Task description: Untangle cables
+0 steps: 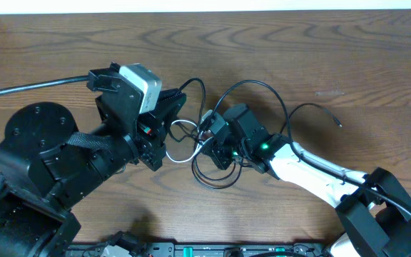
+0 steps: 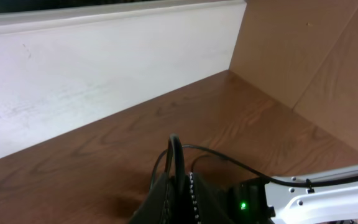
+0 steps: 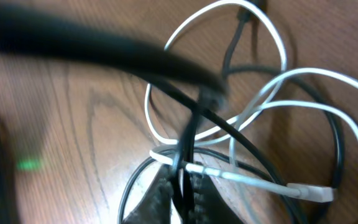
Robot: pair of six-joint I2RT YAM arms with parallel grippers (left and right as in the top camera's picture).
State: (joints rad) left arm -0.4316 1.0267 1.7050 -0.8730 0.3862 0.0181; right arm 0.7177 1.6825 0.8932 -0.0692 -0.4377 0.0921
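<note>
The cables lie tangled on the wooden table between my two grippers. Black cable (image 1: 252, 82) loops arch to the right, and one loose end (image 1: 340, 125) points outward. A white cable (image 1: 179, 158) curls in the middle. My left gripper (image 1: 177, 102) is shut on a black cable (image 2: 175, 152) that rises straight out from between its fingers (image 2: 164, 199). My right gripper (image 1: 207, 127) is shut on black cable strands (image 3: 185, 140) in the knot. The white cable (image 3: 241, 175) crosses just in front of its fingertips (image 3: 202, 194), with its white plug (image 3: 316, 193) at the right.
A thick black arm wire (image 1: 27, 87) runs off the left edge. My right arm's white link (image 1: 312, 170) reaches in from the lower right. A white board (image 2: 104, 62) and a cardboard wall (image 2: 309, 56) close the far side of the table.
</note>
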